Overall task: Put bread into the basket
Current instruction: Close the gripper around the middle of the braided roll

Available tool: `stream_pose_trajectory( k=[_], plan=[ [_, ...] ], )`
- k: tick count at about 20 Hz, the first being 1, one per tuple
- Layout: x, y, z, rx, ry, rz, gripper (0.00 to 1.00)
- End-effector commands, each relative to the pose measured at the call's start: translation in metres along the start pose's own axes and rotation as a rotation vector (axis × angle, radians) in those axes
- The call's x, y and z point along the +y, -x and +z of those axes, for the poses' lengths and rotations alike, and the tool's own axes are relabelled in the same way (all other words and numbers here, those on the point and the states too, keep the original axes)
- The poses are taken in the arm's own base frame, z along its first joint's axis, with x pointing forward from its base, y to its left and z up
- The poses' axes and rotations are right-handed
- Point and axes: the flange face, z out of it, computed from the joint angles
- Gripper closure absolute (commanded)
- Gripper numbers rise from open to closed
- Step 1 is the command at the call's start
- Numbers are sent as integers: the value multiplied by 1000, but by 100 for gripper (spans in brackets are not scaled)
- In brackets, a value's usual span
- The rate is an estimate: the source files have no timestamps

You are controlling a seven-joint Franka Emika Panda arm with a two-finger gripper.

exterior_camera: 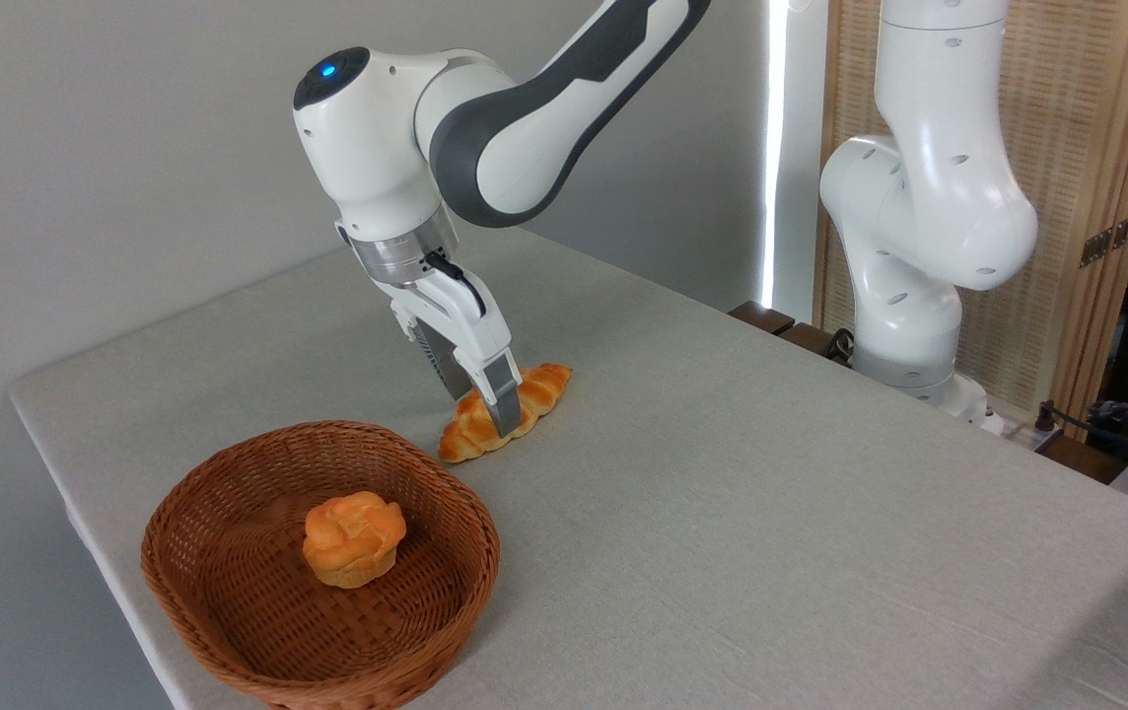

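Observation:
The bread (546, 385), a golden croissant, lies flat on the grey tablecloth just behind and to the right of the basket (325, 429). My gripper (482, 412) reaches down over the croissant's middle, with one finger in front of it and the other behind. The fingers stand apart, straddling the croissant, and the bread still rests on the cloth. The reddish-brown wicker basket sits near the table's front left corner, about a hand's width from the croissant's near tip.
A round knotted bun (352, 539) sits inside the basket, near its middle. A second, white arm (919, 247) stands at the table's far right edge. The table's left edge (81, 493) drops off close beside the basket.

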Motion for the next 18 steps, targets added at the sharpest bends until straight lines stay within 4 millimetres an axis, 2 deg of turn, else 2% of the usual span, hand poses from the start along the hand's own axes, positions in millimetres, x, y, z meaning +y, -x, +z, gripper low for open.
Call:
stream_pose_trajectory(
  k=[1, 2, 4, 14, 18],
  plan=[
    [0, -1, 3, 3, 1, -1, 47],
    [1, 0, 1, 6, 0, 1, 57],
    [1, 0, 1, 4, -1, 6, 67],
    [2, 6, -5, -27, -6, 15, 67],
    [8, 6, -33, -3, -19, 23, 67]
  ],
)
